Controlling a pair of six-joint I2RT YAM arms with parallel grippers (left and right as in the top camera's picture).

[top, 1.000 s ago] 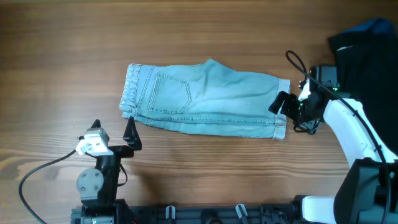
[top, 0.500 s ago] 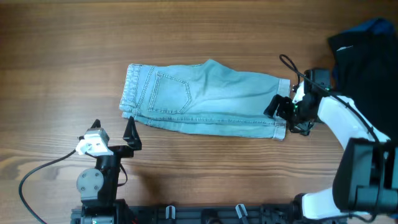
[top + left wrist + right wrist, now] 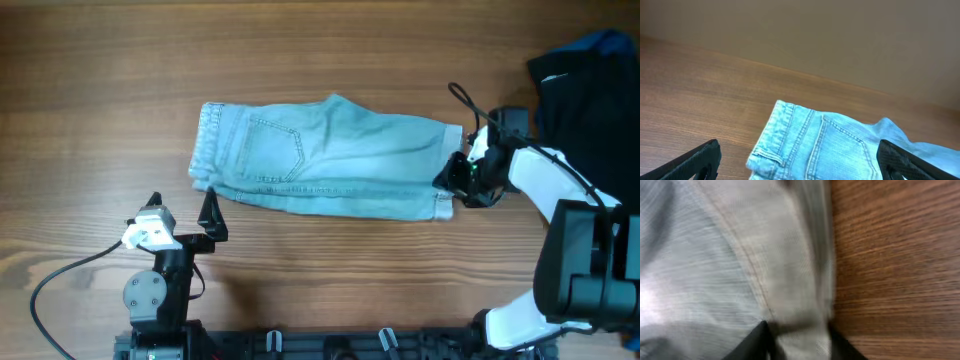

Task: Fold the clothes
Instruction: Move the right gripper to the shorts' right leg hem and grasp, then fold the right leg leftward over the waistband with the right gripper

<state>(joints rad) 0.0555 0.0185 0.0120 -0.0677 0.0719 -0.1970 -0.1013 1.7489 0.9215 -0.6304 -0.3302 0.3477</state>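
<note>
The clothes (image 3: 330, 160), a light blue denim garment, lie flat across the middle of the table, waistband to the left and leg hem to the right. My right gripper (image 3: 452, 183) is at the hem's right end. In the right wrist view its two dark fingers are closing on a fold of the cloth (image 3: 740, 255), with the right gripper (image 3: 800, 345) not yet shut on it. My left gripper (image 3: 210, 213) stands open just in front of the waistband corner. The left wrist view shows the waistband and a back pocket (image 3: 840, 145) between the wide-apart fingers of the left gripper (image 3: 797, 167), which hold nothing.
A pile of dark cloth (image 3: 585, 85) with a bit of blue lies at the back right, close behind the right arm. A black cable (image 3: 60, 275) loops along the front left near the left arm's base.
My right gripper has moved left onto the leg hem and is closing on it. The garment has slid slightly to the left. The left arm has stayed still.
</note>
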